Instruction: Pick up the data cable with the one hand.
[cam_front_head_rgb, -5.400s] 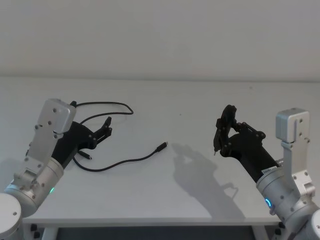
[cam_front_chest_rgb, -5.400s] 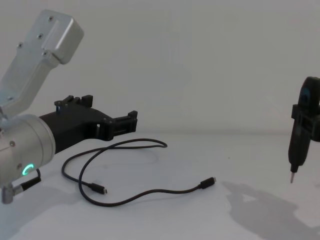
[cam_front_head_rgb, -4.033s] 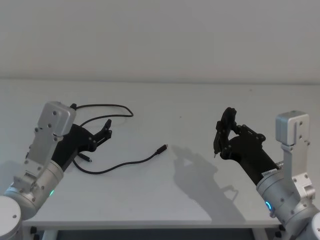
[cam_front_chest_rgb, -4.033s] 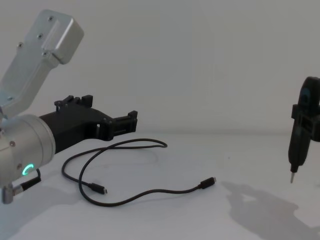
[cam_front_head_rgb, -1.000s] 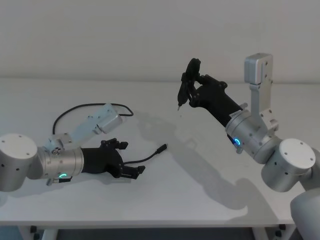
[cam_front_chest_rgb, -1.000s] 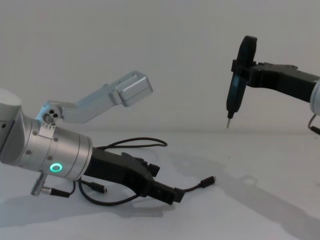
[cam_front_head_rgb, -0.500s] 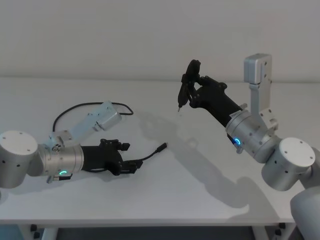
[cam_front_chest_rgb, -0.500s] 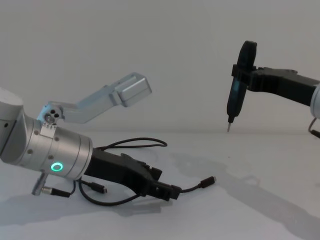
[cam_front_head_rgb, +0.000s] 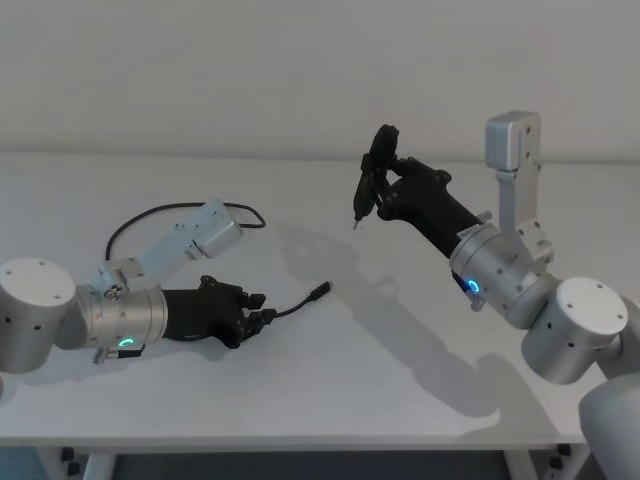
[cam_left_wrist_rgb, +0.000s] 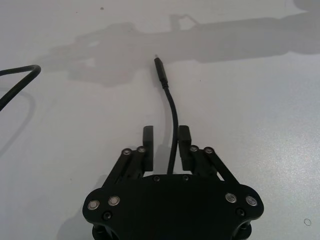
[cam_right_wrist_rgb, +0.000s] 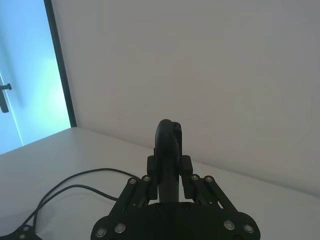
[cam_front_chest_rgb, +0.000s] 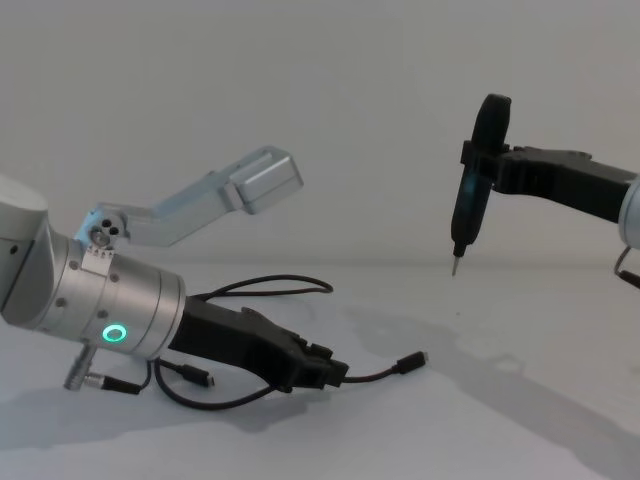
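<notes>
Data cable (cam_left_wrist_rgb: 172, 115) lies on the table (cam_front_head_rgb: 400, 350), one stretch running between the partly open fingers (cam_left_wrist_rgb: 148, 136) of the left gripper (cam_left_wrist_rgb: 166, 133), not pinched; its plug (cam_left_wrist_rgb: 160, 70) sits just past the tips; right gripper (cam_right_wrist_rgb: 169, 170), well apart, clamps a black pointed tool (cam_front_chest_rgb: 468, 205).

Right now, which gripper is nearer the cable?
Left. The left gripper straddles the cable on the table; the right gripper, holding a tool, hangs high off to its right.

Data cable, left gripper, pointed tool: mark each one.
data cable (cam_left_wrist_rgb: 173, 107), left wrist view, cord ahead of fingertips
left gripper (cam_left_wrist_rgb: 166, 136), left wrist view, midway between fingertips
pointed tool (cam_front_chest_rgb: 469, 205), chest view, its shaft
</notes>
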